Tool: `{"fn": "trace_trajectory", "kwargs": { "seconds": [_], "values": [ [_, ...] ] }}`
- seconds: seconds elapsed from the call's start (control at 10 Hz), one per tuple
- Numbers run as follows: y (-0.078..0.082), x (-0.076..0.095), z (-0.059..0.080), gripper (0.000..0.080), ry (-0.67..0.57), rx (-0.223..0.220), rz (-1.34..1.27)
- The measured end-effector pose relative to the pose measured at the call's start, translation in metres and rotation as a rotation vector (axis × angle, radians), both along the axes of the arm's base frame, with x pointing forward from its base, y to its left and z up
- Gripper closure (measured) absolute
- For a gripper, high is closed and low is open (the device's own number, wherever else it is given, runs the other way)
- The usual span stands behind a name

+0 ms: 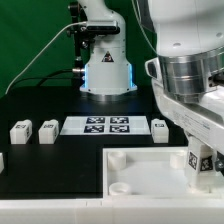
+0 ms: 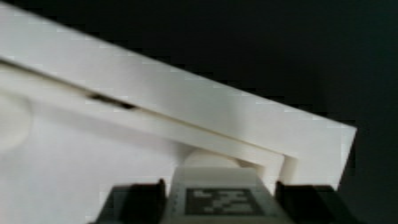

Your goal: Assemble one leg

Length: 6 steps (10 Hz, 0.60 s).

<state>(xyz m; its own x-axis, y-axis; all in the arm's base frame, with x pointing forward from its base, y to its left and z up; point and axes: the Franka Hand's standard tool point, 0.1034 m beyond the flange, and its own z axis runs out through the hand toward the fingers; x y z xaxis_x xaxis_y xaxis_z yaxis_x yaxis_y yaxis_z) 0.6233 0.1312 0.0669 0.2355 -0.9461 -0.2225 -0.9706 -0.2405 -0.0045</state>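
My gripper is at the exterior view's right, low over the right corner of the large white tray-like piece. It is shut on a leg, a small white post with a black-and-white tag on its face. In the wrist view the leg sits between the two dark fingers, with the tray's corner edge just beyond it. Other legs lie on the black table: two at the exterior view's left, and one right of the marker board.
The marker board lies flat in the middle of the table. The arm's base stands behind it. Another small white piece shows at the left edge. The arm's big wrist hides the table's right side.
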Motion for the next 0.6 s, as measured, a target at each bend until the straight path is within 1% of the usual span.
{"fn": "trace_trajectory", "kwargs": {
  "seconds": [0.2, 0.3, 0.4, 0.5, 0.6],
  "values": [
    [0.0024, -0.0005, -0.0001, 0.0502, 0.013, 0.002, -0.056],
    [0.0024, -0.0005, -0.0001, 0.0386, -0.001, 0.006, 0.006],
    [0.0028, -0.0017, -0.0001, 0.0386, -0.006, 0.007, 0.035],
    [0.0021, -0.0049, 0.0008, 0.025, -0.025, 0.011, 0.145],
    [0.0015, -0.0052, 0.0041, 0.0181, -0.058, 0.019, 0.283]
  ]
}}
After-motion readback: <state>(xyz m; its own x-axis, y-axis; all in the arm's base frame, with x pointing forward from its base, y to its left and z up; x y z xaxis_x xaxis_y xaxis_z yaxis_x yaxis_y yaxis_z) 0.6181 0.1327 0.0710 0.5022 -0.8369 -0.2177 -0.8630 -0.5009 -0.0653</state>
